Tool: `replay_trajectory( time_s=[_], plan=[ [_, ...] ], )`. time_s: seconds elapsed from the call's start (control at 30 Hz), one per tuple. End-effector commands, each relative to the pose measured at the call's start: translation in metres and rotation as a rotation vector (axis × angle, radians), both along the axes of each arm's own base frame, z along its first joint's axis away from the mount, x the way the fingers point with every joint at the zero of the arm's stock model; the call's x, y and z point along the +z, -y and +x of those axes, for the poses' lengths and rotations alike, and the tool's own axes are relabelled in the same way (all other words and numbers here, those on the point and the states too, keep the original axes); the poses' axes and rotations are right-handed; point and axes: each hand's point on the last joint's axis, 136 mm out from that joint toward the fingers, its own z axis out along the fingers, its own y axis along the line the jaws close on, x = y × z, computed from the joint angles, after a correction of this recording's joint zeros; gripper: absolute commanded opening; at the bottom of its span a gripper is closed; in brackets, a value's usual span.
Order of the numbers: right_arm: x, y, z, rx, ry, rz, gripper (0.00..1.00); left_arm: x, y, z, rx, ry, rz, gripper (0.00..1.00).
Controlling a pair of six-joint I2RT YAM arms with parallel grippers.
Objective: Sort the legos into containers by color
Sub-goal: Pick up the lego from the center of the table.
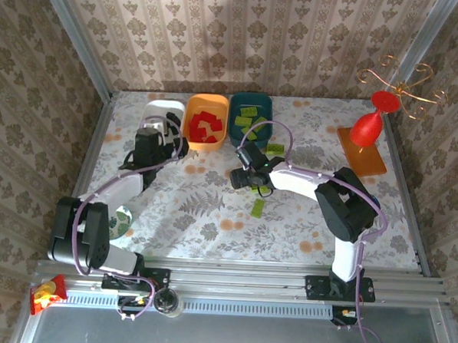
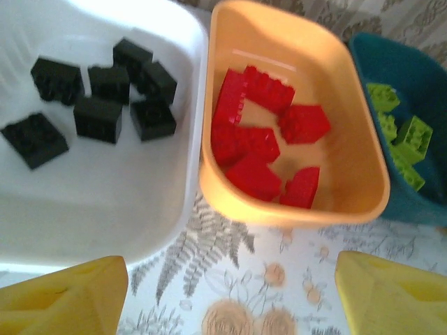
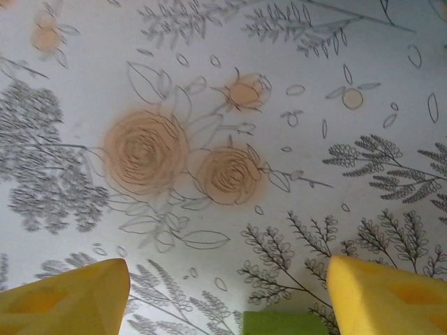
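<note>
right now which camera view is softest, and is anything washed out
Left wrist view: softest, the white tray washed out toward its top edge, black bricks losing detail. Right wrist view: tablecloth print crisp, yellow fingers blurred. Top view: evenly lit, soft shadow beside the left arm.

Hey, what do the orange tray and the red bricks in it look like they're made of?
The orange tray looks like smooth, slightly glossy molded plastic: a soft highlight runs along its rounded rim. The red bricks are probably hard plastic with a mild sheen, judging by their sharp edges and even color.
</note>
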Motion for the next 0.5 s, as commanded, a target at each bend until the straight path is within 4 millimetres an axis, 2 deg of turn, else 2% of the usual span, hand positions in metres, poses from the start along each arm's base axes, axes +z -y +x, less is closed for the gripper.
replay_trajectory(
  time_s=[0.0, 0.17, 0.47],
  plan=[
    [-0.015, 0.016, -0.007, 0.0, -0.041, -0.122, 0.76, 0.008, -0.002, -0.011, 0.008, 0.033, -0.024, 0.79],
    [-0.02, 0.017, -0.018, 0.013, -0.059, -0.15, 0.73, 0.003, -0.003, -0.022, 0.005, 0.034, -0.023, 0.8],
    [-0.015, 0.012, -0.032, 0.03, -0.062, -0.148, 0.56, 0.0, 0.001, -0.02, -0.013, 0.032, -0.031, 0.8]
  ],
)
